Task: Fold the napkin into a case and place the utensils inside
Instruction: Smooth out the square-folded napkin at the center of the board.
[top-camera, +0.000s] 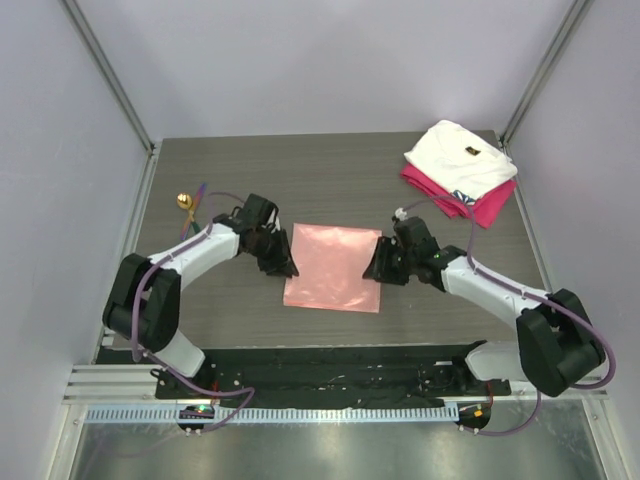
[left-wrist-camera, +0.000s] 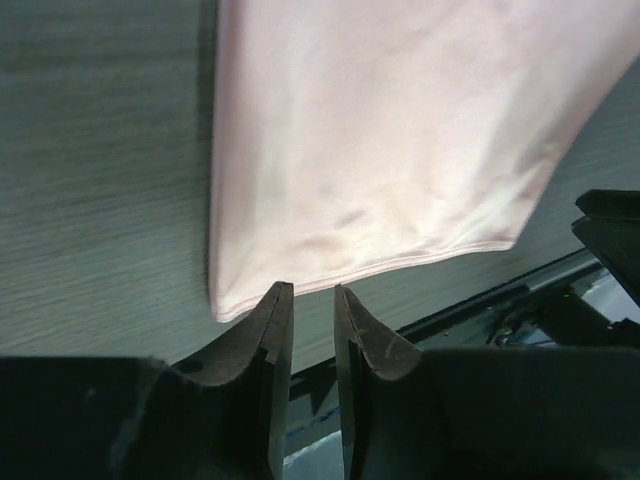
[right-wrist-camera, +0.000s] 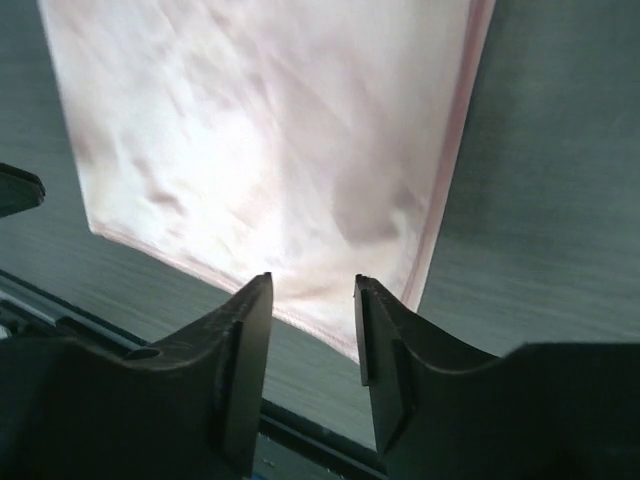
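Napkin: we see the napkin (top-camera: 333, 267) lying flat and spread out in the middle of the bench (top-camera: 330, 180), between the two arms. It is a plain pink sheet with a slight shine.
Left claw: the left claw (top-camera: 285, 268) stands low at the 9 o'clock edge of the napkin. In its own wrist view the left claw (left-wrist-camera: 312, 300) has its jaws only a little apart. The gap is narrow and we see no cloth in it. The tips are just at the near hem of the napkin (left-wrist-camera: 400, 130), and the claw holds nothing.
Right claw: the right claw (top-camera: 377, 266) stands low at the 3 o'clock edge of the napkin. In its own wrist view the right claw (right-wrist-camera: 312, 295) has its jaws wider apart than the left one. A corner of the napkin (right-wrist-camera: 260, 130) lies under the gap, and the jaws are not closed on it. The tips do not touch the cloth.
Utensils: the utensils (top-camera: 190, 203) lie on the bench toward 10 o'clock from the napkin, well apart from it, beyond the left arm. We see a gold round bowl and thin coloured handles, too small to count.
Other cloths: a folded white cloth (top-camera: 460, 155) lies on a folded magenta cloth (top-camera: 485, 205), toward 1 o'clock from the napkin, at the far right corner of the bench.
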